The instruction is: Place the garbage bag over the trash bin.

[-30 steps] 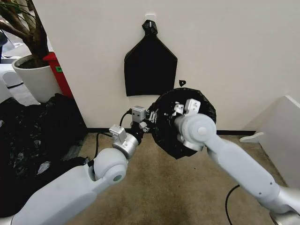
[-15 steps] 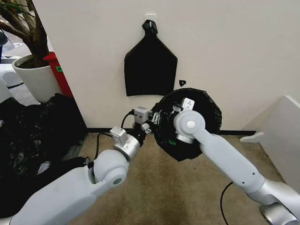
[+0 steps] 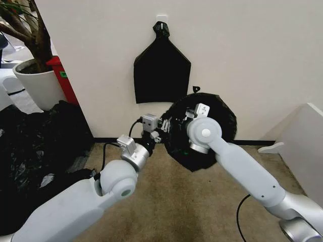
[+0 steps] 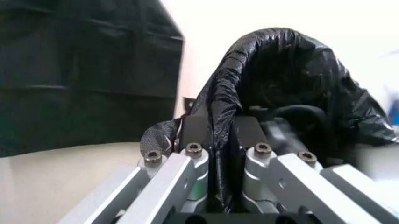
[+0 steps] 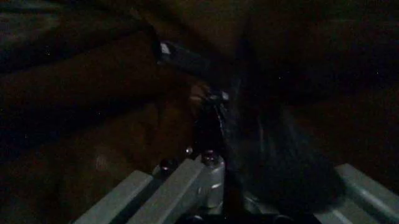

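The glossy black garbage bag [image 3: 225, 123] hangs in the air close to the wall, its mouth stretched into a round opening between my two grippers. Its left rim is pinched by my left gripper [image 3: 165, 130]; in the left wrist view a fold of the bag [image 4: 281, 70] runs between that gripper's [image 4: 221, 144] shut fingers. My right gripper [image 3: 189, 116] reaches into the upper part of the mouth. The right wrist view is dark inside the bag [image 5: 281, 163], with that gripper [image 5: 218, 161] shut on a strip of plastic. The trash bin is out of view.
A flat black bundle [image 3: 161, 70] hangs on the wall above the bag. A wide heap of black plastic [image 3: 40, 146] lies on the floor at left, beside a white plant pot [image 3: 38, 83] and a red object [image 3: 63, 78]. White furniture [image 3: 303, 141] stands at right.
My right arm has moved a little, and the bag's mouth has stayed about where it was. My left gripper has kept its hold in nearly the same place.
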Robot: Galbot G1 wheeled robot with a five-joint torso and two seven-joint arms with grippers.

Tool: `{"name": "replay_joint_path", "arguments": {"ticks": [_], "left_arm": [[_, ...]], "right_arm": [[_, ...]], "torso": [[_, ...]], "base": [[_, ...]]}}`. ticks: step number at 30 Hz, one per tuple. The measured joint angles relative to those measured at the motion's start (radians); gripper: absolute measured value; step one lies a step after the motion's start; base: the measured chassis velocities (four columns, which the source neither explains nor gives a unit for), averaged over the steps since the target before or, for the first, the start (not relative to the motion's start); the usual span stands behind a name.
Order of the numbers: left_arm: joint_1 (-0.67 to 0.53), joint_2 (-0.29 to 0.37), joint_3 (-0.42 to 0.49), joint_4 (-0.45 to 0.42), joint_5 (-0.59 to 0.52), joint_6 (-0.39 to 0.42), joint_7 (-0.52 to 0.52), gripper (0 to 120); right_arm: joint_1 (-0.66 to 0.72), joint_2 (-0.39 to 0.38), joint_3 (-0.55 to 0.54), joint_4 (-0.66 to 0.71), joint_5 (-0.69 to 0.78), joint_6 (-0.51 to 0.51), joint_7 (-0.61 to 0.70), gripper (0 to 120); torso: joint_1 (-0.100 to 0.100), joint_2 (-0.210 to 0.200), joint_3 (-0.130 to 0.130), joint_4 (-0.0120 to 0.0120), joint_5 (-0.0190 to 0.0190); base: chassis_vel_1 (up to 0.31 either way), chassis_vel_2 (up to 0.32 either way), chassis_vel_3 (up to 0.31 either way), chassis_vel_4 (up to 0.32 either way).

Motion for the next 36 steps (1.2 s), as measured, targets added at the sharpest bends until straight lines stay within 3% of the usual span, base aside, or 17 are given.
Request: {"name": "replay_joint_path", "arguments": {"ticks": [10,17,19,22,23,26,29,32,36], "left_arm": [[0.012,-0.021,-0.08,0.049,-0.092,0.0,-0.034,4],[0.052,-0.004,-0.165,0.064,-0.202,0.022,-0.054,4],[0.061,0.002,-0.189,0.067,-0.26,0.028,-0.057,4],[0.079,0.008,-0.235,0.072,-0.397,0.042,-0.047,4],[0.079,0.008,-0.235,0.072,-0.397,0.042,-0.047,4],[0.103,0.015,-0.292,0.082,-0.542,0.056,-0.016,4],[0.122,0.022,-0.326,0.093,-0.638,0.06,-0.004,4],[0.156,0.038,-0.342,0.086,-0.679,0.059,-0.006,4],[0.238,0.072,-0.415,0.056,-0.755,0.042,-0.043,4]], "right_arm": [[0.027,-0.054,0.003,0.114,0.026,-0.004,0.006,0],[0.001,-0.148,0.101,0.24,0.093,-0.016,-0.051,0],[-0.035,-0.202,0.168,0.29,0.111,-0.017,-0.134,0],[-0.128,-0.314,0.267,0.335,0.053,0.011,-0.386,0],[-0.128,-0.314,0.267,0.335,0.053,0.011,-0.386,0],[-0.241,-0.396,0.384,0.34,0.0,0.057,-0.612,0],[-0.337,-0.428,0.489,0.34,0.0,0.071,-0.704,0],[-0.372,-0.431,0.516,0.335,-0.004,0.074,-0.744,0],[-0.425,-0.394,0.535,0.333,-0.008,0.073,-0.77,4]], "torso": [[0.0,0.0,0.0,0.0,-0.0001],[0.0,0.0,0.0,0.0002,0.0],[0.0,0.0,0.0,0.0,0.0],[0.0,0.0,0.0,-0.0004,0.0002],[0.0,0.0,0.0,-0.0004,0.0002],[0.0,0.0,0.0,-0.0004,0.0002],[0.0,0.0,0.0,-0.0004,0.0],[0.0,0.0,0.0,-0.0008,0.0003],[0.0,0.0,0.0,0.0011,0.0002]], "base": [[0.0,0.0,0.0,0.0],[0.0,0.0,0.0,0.0],[0.0,0.0,0.0,0.0],[0.0,0.0,0.0,0.0],[0.0,0.0,0.0,0.0],[0.0,0.0,0.0,0.0],[0.0,0.0,0.0,0.0],[0.0,0.0,0.0,0.0],[0.0,0.0,0.0,0.0]]}}
